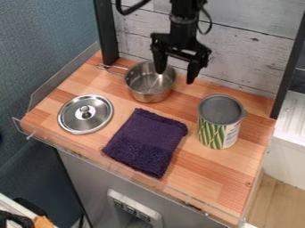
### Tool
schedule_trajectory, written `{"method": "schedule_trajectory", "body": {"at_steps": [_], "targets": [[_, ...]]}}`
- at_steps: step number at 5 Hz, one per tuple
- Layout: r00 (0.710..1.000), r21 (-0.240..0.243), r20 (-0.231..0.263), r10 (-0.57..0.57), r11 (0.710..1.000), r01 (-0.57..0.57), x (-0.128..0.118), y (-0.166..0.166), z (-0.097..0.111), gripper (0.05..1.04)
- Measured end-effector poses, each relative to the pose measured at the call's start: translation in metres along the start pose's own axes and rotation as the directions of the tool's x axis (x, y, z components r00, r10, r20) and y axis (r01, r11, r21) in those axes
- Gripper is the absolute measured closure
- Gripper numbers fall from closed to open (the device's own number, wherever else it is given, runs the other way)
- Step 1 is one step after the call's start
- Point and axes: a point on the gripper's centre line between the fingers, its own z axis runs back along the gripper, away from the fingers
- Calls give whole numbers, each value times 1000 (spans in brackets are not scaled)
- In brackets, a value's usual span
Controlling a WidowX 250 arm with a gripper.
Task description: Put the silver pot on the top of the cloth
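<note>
On the counter (221, 168), a spread claw (175, 77) hangs over the pot (147, 91) (behind the cloth (146, 141)).

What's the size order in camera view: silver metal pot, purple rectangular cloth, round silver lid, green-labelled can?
Purple rectangular cloth
Green-labelled can
Silver metal pot and round silver lid: too alike to rank

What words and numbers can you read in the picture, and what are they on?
None that can be read.
Can with green stalks pictured on it: small marks on its label, too small and blurred to read.
Silver pot, lid and purple cloth: no writing that I can see.
</note>
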Motion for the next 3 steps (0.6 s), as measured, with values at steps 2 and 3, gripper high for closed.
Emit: {"method": "schedule_trajectory", "body": {"at_steps": [2,3], "targets": [[999,-10,-26,39,999,-39,-2,16,-34,117],[999,-31,-30,35,999,-36,-5,12,-42,393]]}}
